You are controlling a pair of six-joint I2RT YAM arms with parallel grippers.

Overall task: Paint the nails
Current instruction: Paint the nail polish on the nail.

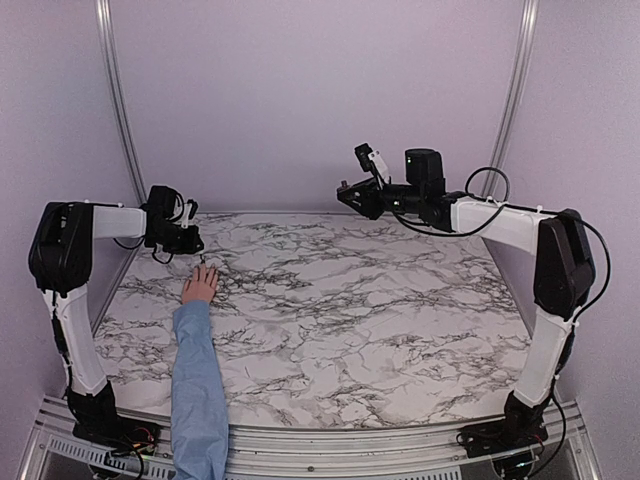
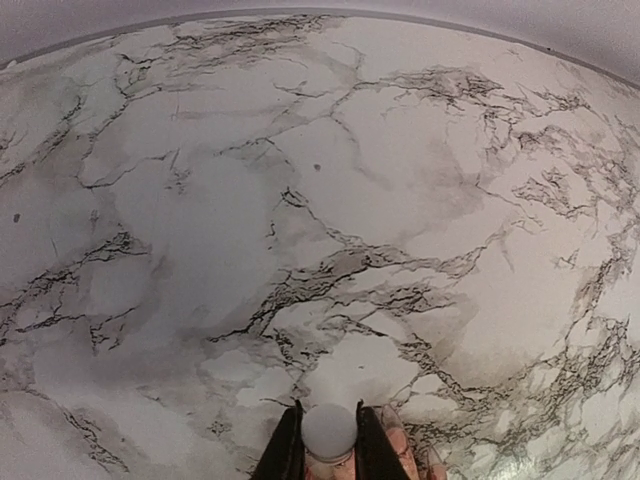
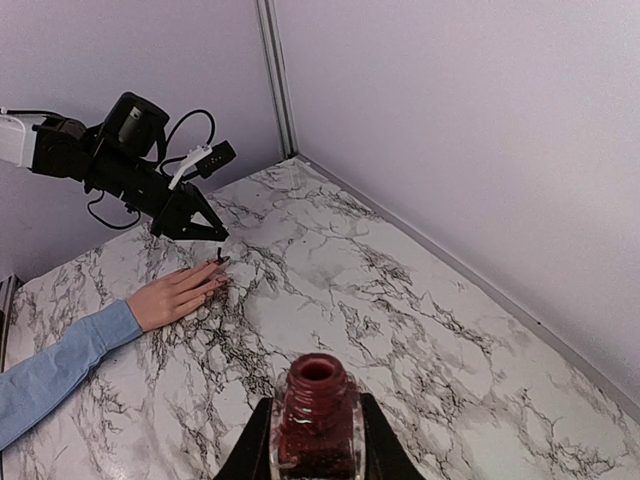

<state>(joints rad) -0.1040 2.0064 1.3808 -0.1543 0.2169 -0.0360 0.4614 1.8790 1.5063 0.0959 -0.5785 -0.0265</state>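
Observation:
A light-skinned hand [image 1: 200, 287] with a light blue sleeve [image 1: 200, 370] lies flat on the marble table at the left. Its nails [image 3: 218, 272] are tiny, and some look dark at the fingertips. My left gripper [image 1: 190, 243] hovers just above the fingertips, shut on a white cap [image 2: 329, 430] whose thin dark brush [image 3: 219, 257] points down at a nail. In the left wrist view, pink fingertips [image 2: 400, 447] show beside the cap. My right gripper [image 1: 350, 195] is raised at the back right, shut on an open dark red polish bottle [image 3: 317, 415].
The marble tabletop [image 1: 360, 300] has a metal rail along its near edge. Lilac walls close in the back and sides, with a metal post [image 3: 275, 80] in the corner behind the left arm. The left arm [image 3: 110, 160] reaches over the hand.

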